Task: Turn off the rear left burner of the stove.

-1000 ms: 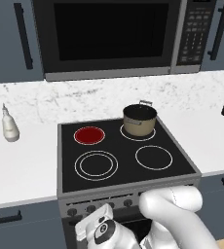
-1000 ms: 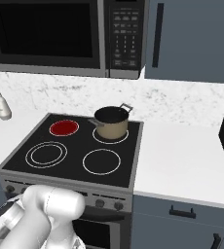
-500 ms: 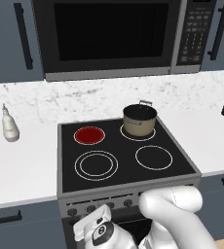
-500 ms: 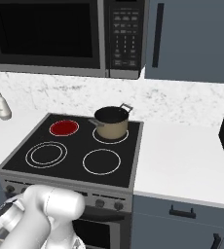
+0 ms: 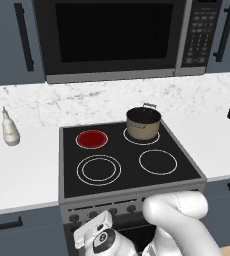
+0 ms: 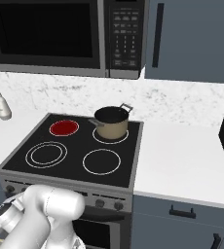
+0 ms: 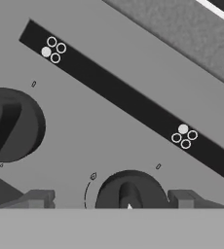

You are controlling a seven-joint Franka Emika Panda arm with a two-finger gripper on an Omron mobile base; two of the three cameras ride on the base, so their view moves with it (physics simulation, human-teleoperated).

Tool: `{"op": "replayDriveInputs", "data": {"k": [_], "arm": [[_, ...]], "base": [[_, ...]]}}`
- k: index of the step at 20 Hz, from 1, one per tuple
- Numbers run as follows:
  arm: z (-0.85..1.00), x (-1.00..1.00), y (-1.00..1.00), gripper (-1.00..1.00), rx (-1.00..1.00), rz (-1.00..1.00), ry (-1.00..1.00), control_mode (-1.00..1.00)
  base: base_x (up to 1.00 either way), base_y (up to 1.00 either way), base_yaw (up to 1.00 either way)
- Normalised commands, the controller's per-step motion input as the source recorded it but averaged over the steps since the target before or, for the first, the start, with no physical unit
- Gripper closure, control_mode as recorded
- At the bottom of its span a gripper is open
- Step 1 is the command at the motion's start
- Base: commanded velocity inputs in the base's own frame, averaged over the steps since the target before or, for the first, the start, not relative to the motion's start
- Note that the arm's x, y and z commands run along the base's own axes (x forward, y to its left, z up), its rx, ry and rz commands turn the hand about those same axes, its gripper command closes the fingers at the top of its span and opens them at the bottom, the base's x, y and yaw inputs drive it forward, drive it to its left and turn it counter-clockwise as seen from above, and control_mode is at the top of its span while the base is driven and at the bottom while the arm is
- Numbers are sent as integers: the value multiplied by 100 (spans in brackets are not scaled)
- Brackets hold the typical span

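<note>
Our hand (image 7: pixel 109 199), open, straddles a knob (image 7: pixel 129 192) at frame bottom; wrong knob leaves rear left burner (image 5: pixel 91 139) red.

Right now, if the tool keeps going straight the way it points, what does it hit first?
Most likely the knob on the stove panel: it sits between the tool's open fingertips in the hand view. How far off it is, I can't tell.

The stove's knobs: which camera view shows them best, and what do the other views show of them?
The hand view: two knobs fill it close up, with their pointer marks and the burner icons above. The left base view shows the knobs as a row of small dark dots on the stove panel, partly behind the arm. The right base view shows a few beside the arm.
</note>
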Motion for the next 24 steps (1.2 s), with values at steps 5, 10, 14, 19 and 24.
{"op": "replayDriveInputs", "data": {"k": [5, 10, 14, 19, 24], "arm": [[0, 0, -1, 100, 0, 0, 0, -100], [2, 0, -14, 100, 11, 0, 1, -100], [11, 0, -34, 100, 21, -4, 7, -100], [22, 0, -55, 100, 39, -12, 13, -100], [29, -1, -67, 100, 46, -18, 8, -100]], "base": [[0, 0, 0], [0, 0, 0], [0, 0, 0], [0, 0, 0], [0, 0, 0]]}}
